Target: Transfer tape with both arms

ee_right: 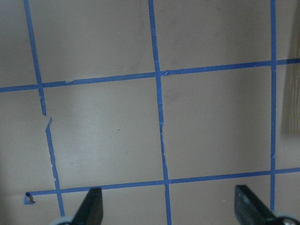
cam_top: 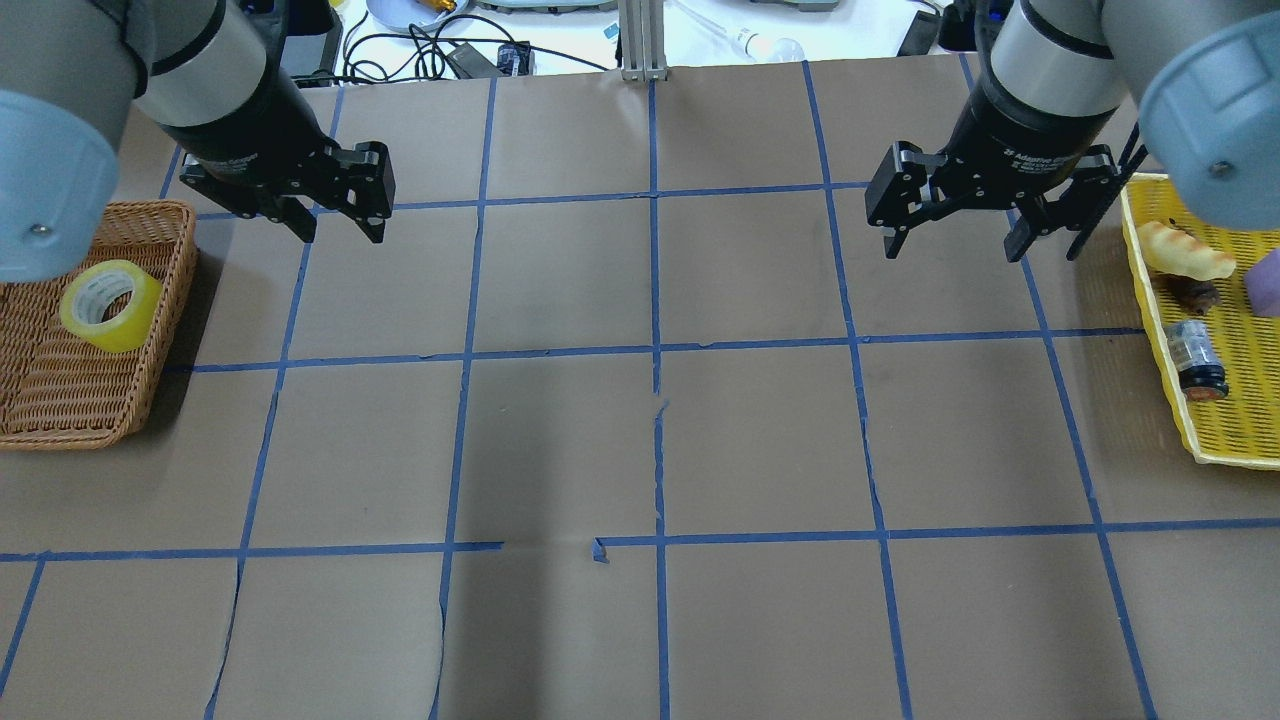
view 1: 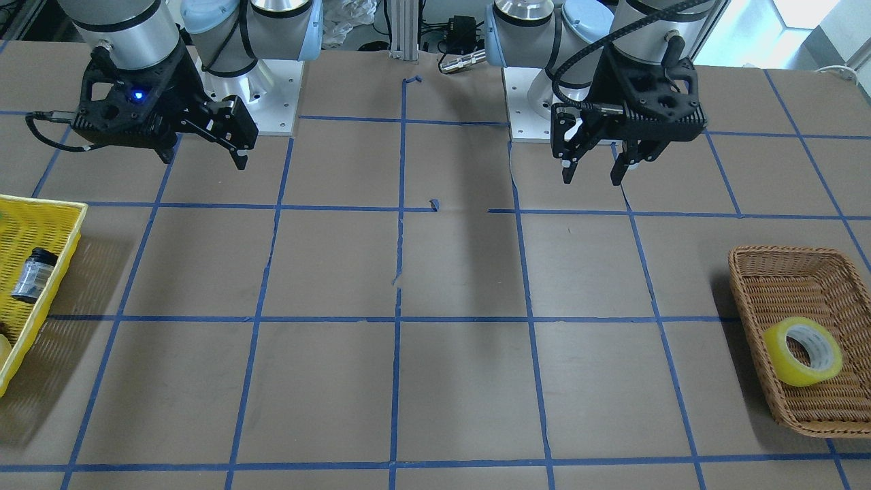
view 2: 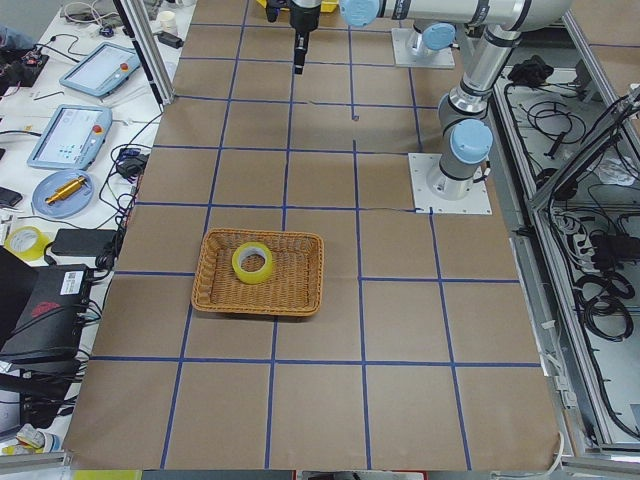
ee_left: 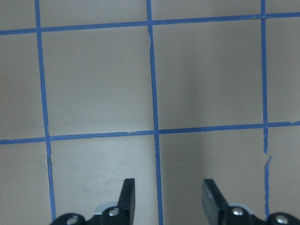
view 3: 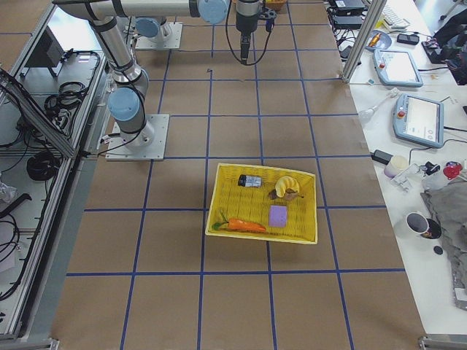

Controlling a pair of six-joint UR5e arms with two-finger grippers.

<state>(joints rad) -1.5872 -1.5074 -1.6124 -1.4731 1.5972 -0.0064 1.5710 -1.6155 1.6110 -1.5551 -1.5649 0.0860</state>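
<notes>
thick translucent yellow tape roll (view 1: 803, 350) lay in shallow brown wicker basket (view 1: 748, 271), well off to the outer side of the black left gripper (cam_top: 341, 235), untouched. left jaws partly apart, empty. black right gripper (cam_top: 951, 252) jaws spread wide, empty.

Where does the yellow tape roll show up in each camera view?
Exterior front-facing: tape at lower right, inside the wicker basket.
Overhead exterior: tape at the left edge, in the basket.
Exterior left: tape left of centre, in the basket.
Exterior right: not visible.
Left wrist-mounted: not in it.
Right wrist-mounted: not in it.
Shared landmark: the wicker basket holding it.
</notes>
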